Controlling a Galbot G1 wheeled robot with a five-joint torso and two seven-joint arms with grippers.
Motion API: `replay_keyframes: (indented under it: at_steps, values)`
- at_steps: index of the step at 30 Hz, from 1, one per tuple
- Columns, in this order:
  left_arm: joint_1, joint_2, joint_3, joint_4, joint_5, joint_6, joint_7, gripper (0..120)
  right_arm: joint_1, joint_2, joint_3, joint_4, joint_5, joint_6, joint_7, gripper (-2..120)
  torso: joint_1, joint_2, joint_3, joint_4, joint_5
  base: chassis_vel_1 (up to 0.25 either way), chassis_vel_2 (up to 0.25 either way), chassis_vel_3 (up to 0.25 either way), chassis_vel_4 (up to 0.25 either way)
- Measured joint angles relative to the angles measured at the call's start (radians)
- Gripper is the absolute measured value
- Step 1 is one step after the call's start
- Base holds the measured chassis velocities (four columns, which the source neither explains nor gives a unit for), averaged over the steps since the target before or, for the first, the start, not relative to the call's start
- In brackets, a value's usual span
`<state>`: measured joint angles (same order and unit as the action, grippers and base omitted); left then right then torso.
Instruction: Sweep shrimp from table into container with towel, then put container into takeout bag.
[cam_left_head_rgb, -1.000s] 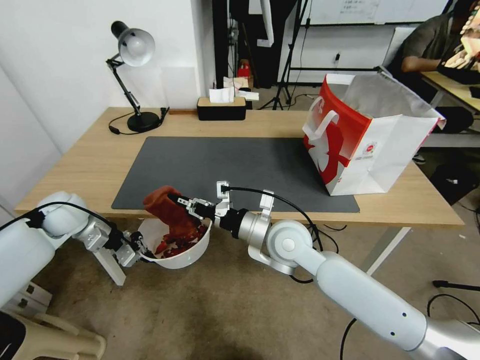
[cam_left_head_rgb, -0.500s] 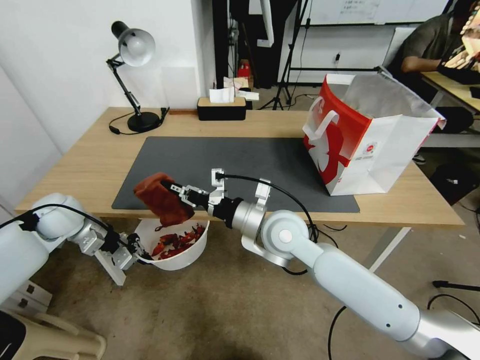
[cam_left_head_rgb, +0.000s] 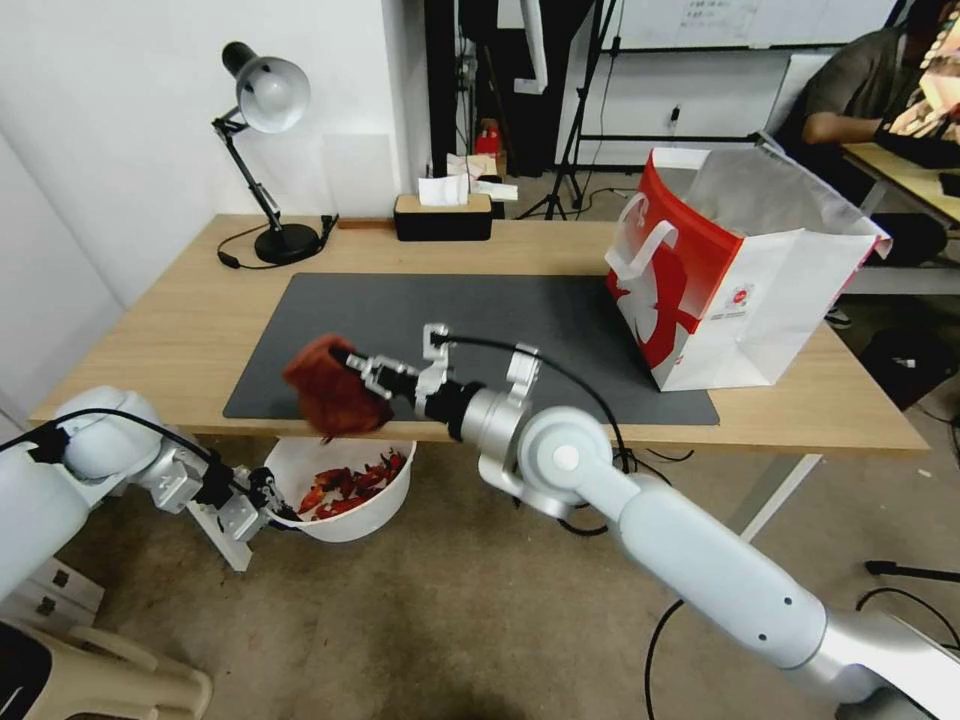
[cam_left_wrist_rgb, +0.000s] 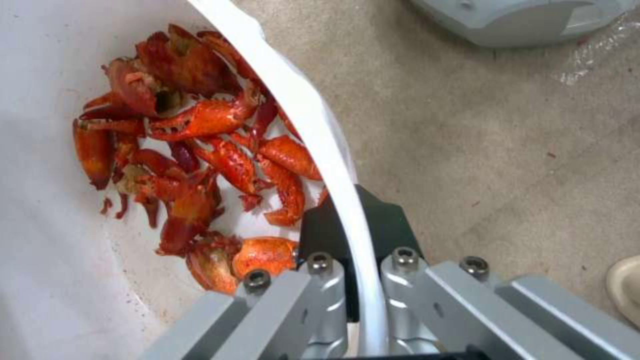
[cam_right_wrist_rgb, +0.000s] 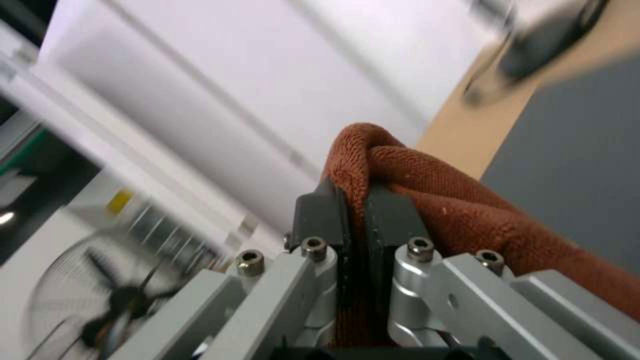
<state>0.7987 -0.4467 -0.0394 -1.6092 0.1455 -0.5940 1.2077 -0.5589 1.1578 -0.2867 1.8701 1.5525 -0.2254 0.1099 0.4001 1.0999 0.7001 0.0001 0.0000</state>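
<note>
The white container (cam_left_head_rgb: 345, 520) hangs below the table's front edge with red shrimp (cam_left_head_rgb: 345, 485) pieces lying inside it. My left gripper (cam_left_head_rgb: 265, 497) is shut on the container's rim (cam_left_wrist_rgb: 333, 165), one finger inside and one outside. The left wrist view looks down on the shrimp (cam_left_wrist_rgb: 200, 160) heaped on the container's bottom. Above the container, well above the table (cam_left_head_rgb: 180, 330) top, my right gripper (cam_left_head_rgb: 355, 375) is shut on the rust-brown towel (cam_left_head_rgb: 330, 398), which hangs bunched over the dark mat's front corner. In the right wrist view the towel (cam_right_wrist_rgb: 427, 185) is pinched between the pads. The takeout bag (cam_left_head_rgb: 735, 280) stands open at the table's right.
A dark grey mat (cam_left_head_rgb: 480, 330) covers the table's middle. A black desk lamp (cam_left_head_rgb: 265, 150) stands at the back left and a tissue box (cam_left_head_rgb: 443, 215) at the back centre. Brown floor lies below the container, with a table leg (cam_left_head_rgb: 225, 535) beside my left gripper.
My right gripper lifted the towel higher above the table top and a little to the left. The left gripper with the container shifted slightly left.
</note>
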Motion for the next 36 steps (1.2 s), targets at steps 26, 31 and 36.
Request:
replay_keyframes:
  at_steps: [26,31,36]
  values:
    - [0.040,0.015,-0.026,-0.028,-0.002,-0.003,-0.001,0,-0.029,-0.043,0.098,-0.134,-0.674,-0.022,0.410,36,0.000,0.000,0.000,-0.0001,0.0001,0.000,0.000,0.000,0.000]
    - [0.040,0.021,-0.026,-0.031,-0.002,0.000,-0.001,0,-0.033,-0.052,0.102,-0.124,-0.706,-0.049,0.435,51,0.000,0.000,0.000,0.0000,0.0001,0.000,0.000,0.000,0.000]
    - [0.032,0.029,-0.025,-0.033,-0.003,0.006,-0.001,0,-0.049,-0.078,0.108,-0.112,-0.734,-0.098,0.440,70,0.000,0.000,0.000,-0.0002,0.0000,0.000,0.000,0.000,0.000]
